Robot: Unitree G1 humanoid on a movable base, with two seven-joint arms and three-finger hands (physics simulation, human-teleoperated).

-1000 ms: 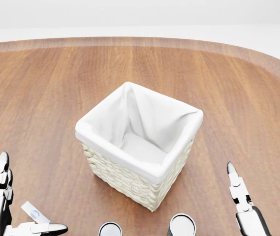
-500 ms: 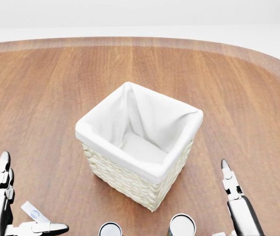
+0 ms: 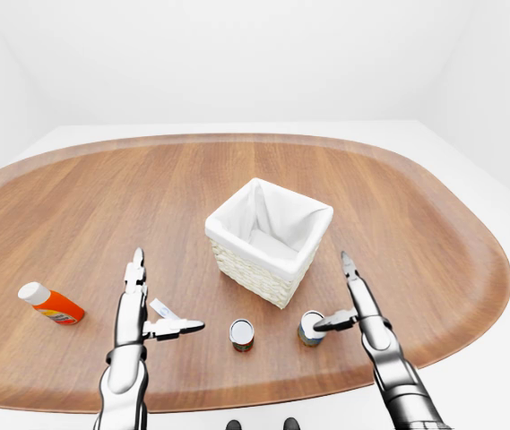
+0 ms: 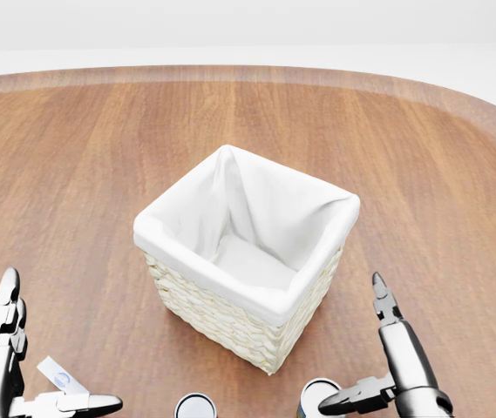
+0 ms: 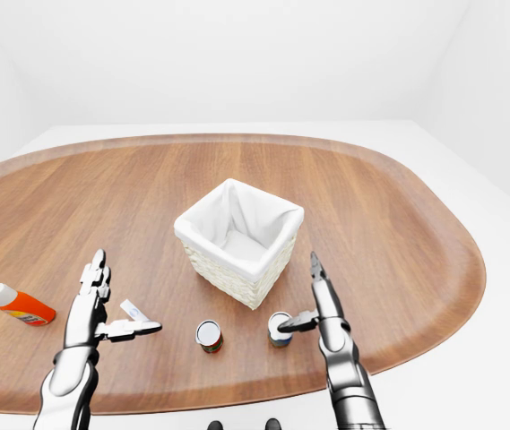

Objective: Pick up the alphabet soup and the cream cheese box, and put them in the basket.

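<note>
Alphabet soup (image 3: pixel 310 328) beside open right robot hand (image 3: pixel 351 303)

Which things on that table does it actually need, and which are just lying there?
Needed: basket; can at the right robot hand, probably the soup; small white box by the left robot hand, probably the cream cheese.
Lying about: orange bottle; the middle can, though labels are unreadable.

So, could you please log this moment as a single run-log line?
right hand: open, thumb over right-hand can | left hand: open, over small white box | white-lined wicker basket: empty
</note>
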